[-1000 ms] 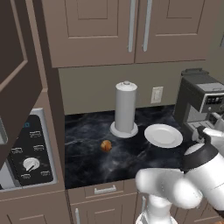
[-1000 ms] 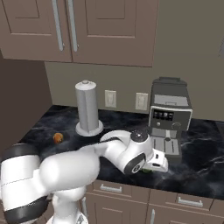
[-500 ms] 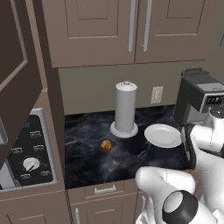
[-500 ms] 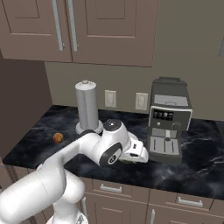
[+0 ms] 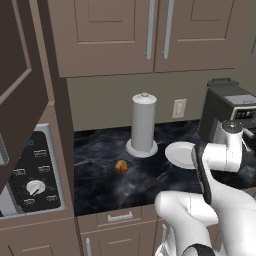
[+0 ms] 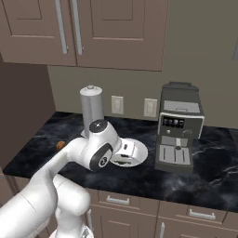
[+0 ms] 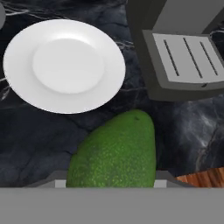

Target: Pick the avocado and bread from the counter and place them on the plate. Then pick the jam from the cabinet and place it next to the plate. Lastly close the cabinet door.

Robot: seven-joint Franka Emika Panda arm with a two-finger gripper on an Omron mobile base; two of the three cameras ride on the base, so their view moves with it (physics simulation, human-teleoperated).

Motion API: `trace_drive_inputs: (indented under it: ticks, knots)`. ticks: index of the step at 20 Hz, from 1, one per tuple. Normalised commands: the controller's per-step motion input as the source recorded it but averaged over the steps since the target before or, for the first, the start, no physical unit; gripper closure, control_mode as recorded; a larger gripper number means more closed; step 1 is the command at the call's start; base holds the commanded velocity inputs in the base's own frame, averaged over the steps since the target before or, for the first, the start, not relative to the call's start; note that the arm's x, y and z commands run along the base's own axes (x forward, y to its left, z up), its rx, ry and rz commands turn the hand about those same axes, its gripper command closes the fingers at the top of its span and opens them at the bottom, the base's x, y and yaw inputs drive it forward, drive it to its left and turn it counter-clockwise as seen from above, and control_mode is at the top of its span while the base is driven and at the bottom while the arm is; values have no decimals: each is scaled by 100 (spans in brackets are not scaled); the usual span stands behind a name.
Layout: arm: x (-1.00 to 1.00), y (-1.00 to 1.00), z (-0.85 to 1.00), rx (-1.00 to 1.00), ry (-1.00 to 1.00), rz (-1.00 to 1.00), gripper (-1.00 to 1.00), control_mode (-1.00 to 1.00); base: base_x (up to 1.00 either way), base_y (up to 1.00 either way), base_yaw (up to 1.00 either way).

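Gripper (image 6: 124, 149) closed tight on the avocado (image 7: 114, 151), green fruit hanging above the counter (image 7: 39, 135), plate (image 7: 65, 65) bare just ahead of it, coffee machine (image 6: 179, 128) beside, bread (image 5: 120, 166) sitting apart near the towel holder (image 5: 143, 126).

The bumpy green avocado (image 7: 114, 151) is cut off at its lower end in the hand view, with the fingertips visible on either side of it. The round white plate (image 6: 140, 151) is half hidden behind the arm in the right base view. The small orange-brown bread (image 6: 60, 145) is partly hidden behind the arm there.
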Motion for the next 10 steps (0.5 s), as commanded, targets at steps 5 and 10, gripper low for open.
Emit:
trace_drive_inputs:
  ticks: [5, 10]
  knots:
    - [60, 29, 5, 0, 0, 0, 100, -100, 0, 0, 0]
    - [54, 14, 0, 0, 0, 0, 100, -100, 0, 0, 0]
